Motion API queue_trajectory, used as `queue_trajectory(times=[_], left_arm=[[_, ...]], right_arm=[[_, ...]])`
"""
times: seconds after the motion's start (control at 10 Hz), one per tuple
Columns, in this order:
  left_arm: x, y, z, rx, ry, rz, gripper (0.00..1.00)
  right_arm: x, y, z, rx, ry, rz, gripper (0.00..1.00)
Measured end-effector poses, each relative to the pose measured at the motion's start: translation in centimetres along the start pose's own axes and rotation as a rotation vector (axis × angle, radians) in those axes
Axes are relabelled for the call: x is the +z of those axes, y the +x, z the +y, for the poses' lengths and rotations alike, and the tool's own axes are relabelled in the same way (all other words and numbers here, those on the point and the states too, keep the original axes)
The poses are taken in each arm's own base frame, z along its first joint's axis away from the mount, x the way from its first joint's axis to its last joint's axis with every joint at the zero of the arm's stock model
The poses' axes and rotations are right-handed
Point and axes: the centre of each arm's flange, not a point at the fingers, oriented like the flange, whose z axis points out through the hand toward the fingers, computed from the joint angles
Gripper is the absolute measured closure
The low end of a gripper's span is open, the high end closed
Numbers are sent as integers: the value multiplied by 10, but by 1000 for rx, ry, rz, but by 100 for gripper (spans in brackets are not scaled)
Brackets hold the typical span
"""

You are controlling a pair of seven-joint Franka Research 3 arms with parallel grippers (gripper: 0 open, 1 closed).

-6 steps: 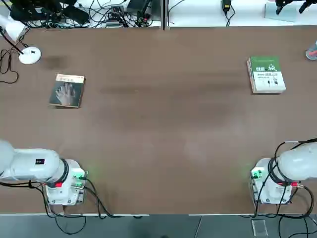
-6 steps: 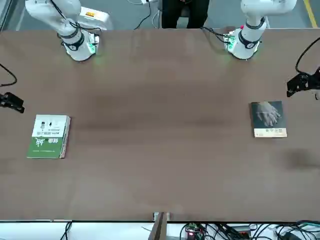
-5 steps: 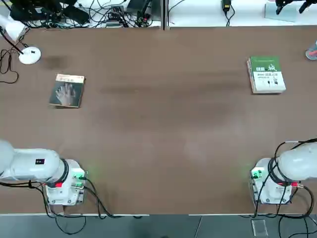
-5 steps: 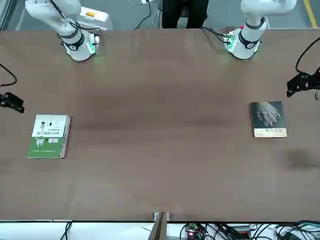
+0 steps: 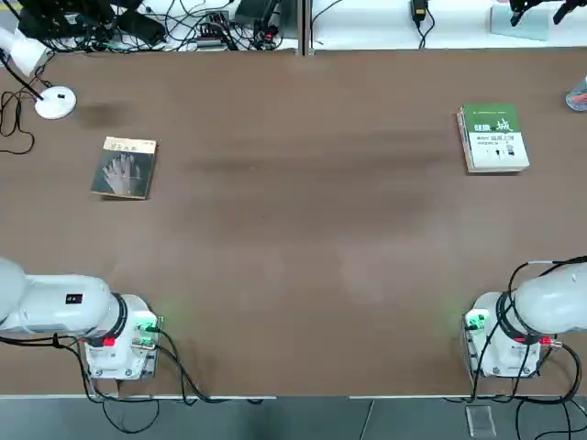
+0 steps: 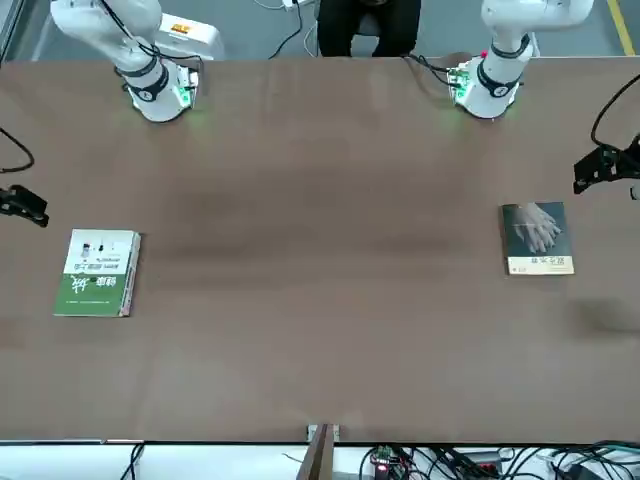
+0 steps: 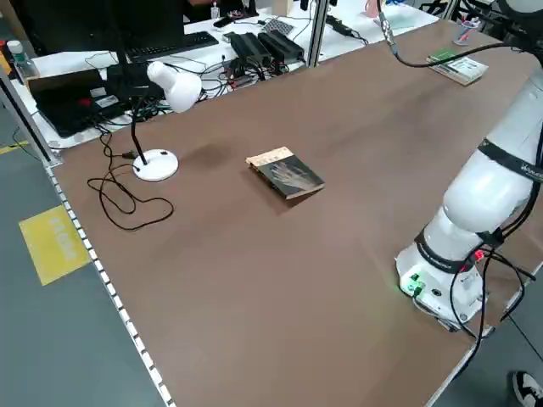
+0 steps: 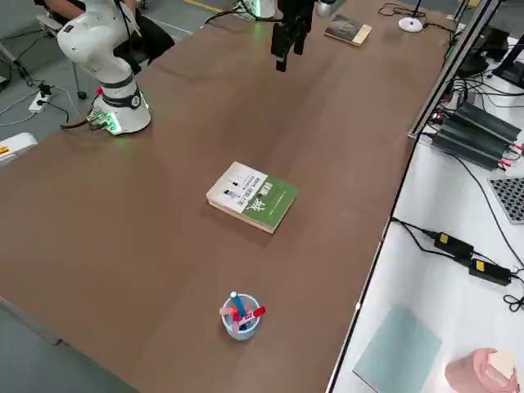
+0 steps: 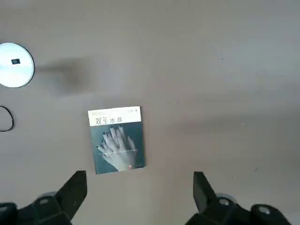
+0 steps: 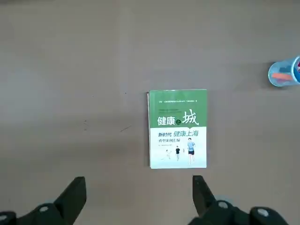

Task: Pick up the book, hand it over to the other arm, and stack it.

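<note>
The book (image 5: 124, 168) is a thin dark paperback with a pale hand on its cover. It lies flat on the table's left side, also seen in the front view (image 6: 538, 238) and the left side view (image 7: 286, 173). My left gripper (image 9: 138, 192) hangs high above it, open and empty, with the book (image 9: 116, 140) just beyond its fingertips. A thicker green-and-white book (image 5: 493, 138) lies flat at the far right. My right gripper (image 10: 137, 194) hovers high over that green-and-white book (image 10: 177, 128), open and empty.
A white desk lamp (image 5: 53, 101) stands at the far left corner, its cord trailing beside it. A blue cup of pens (image 8: 240, 315) sits near the right edge. Cables and electronics line the far edge. A person in dark clothes (image 6: 368, 25) sits behind the arms' bases.
</note>
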Motion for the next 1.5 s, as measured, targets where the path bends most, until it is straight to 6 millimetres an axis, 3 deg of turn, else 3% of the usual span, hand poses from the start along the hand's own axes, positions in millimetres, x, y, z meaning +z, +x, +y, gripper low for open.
queue_trajectory(times=[0.5,1.0,1.5], left_arm=[[15,7,-4,32,-14,-4,0],[77,6,-35,18,-82,-32,0],[133,-32,-30,10,-70,-40,0]], right_arm=[[-3,0,0,10,1,6,0],[-15,-1,-19,31,6,30,0],[-34,-5,-18,35,10,64,0]])
